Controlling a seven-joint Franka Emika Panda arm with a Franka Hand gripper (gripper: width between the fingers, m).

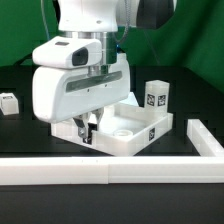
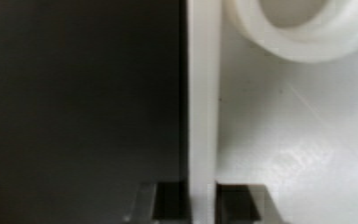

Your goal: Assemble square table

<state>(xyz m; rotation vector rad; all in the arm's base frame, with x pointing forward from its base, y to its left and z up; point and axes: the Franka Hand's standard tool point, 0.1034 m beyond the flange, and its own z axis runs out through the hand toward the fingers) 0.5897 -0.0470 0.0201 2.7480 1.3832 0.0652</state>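
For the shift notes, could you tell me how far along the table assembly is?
Done: one leg looks fitted; the round corner socket is empty. In hand: the gripper is shut on the rim of the white square plastic tray-like tabletop. Left: one short white tagged block leg stands loose beside it.

White tray-like top lies flat, rim up, round corner socket visible; tagged leg upright in the far corner, second leg well apart.

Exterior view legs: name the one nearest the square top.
The right-hand leg, standing in the square top's corner at the exterior view's right. The other leg sits far off at the exterior view's left edge.
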